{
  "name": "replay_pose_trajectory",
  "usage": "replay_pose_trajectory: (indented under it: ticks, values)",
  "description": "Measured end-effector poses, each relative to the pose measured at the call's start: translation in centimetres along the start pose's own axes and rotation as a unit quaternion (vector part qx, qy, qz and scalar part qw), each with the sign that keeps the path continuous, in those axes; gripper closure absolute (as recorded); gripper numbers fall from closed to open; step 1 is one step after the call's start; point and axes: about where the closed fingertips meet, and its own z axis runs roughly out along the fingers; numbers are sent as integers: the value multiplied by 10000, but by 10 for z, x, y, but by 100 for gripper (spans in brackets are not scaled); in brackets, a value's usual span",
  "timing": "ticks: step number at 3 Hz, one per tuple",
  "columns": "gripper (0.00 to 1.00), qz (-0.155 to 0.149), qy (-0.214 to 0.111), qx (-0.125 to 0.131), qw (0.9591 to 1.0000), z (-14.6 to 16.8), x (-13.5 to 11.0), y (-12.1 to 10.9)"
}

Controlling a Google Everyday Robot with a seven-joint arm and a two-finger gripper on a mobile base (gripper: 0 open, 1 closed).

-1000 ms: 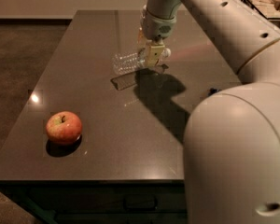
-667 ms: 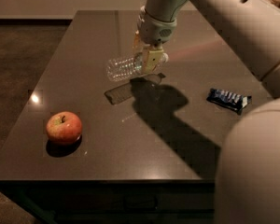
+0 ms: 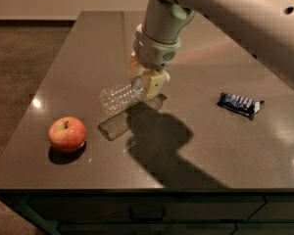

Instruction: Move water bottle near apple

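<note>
The gripper [image 3: 146, 84] hangs over the middle of the table [image 3: 210, 146], its two fingers closed on one end of the water bottle [image 3: 118, 96]. The bottle lies roughly horizontal, raised clear of the surface, with its free end pointing toward the apple [image 3: 67, 134], which sits near the front left edge. A wrapped snack bar [image 3: 240, 104] lies well apart to the right. The bottle looks empty, so it is probably light, thin-walled and easily crushed. Held by one end it may swing, so a grip on the ribbed body would be steadier.
</note>
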Motion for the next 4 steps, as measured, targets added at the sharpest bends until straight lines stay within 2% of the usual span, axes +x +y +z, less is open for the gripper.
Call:
replay_pose_trajectory:
  ticks: [1,2,4]
  values:
    - [100,-228,133,-7,9997,11,-20,11]
    - [85,-302,229,39,9993,19,-34,13]
    - [38,-259,271,33,9993,33,-49,9]
